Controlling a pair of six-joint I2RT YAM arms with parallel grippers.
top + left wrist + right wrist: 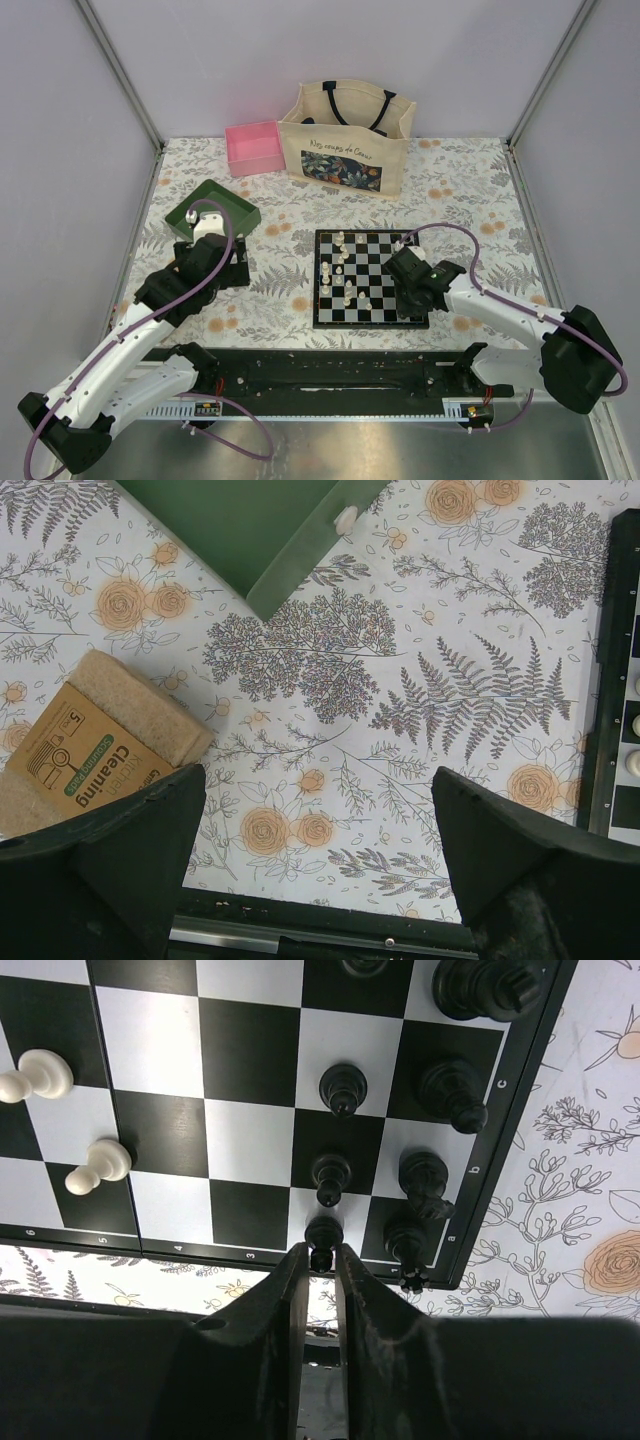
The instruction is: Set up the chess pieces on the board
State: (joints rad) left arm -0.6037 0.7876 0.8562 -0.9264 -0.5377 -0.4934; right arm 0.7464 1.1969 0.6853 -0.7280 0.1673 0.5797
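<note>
Right claw (321, 1256) nipped on a black pawn (323, 1232) at the edge of the board (250, 1055)

Left claw (318, 776) gapes as wide as it goes above the floral tablecloth (330, 660) and holds nothing. The board's black border shows off to its right, a green tray (240, 530) lies ahead of it, and a pack of scouring pads (90, 750) sits just beside one of its fingers.

On the other arm, the fingers are drawn almost together, tips pressed on either side of the black pawn. That pawn stands right at the claw's tip, on the board's outermost row, with the border passing under the fingertips. Black back-row pieces (425, 1182) stand just to the claw's right. Two more black pawns (331, 1175) line up straight ahead. Two white pawns (100, 1165) stand well off to the claw's left.
</note>
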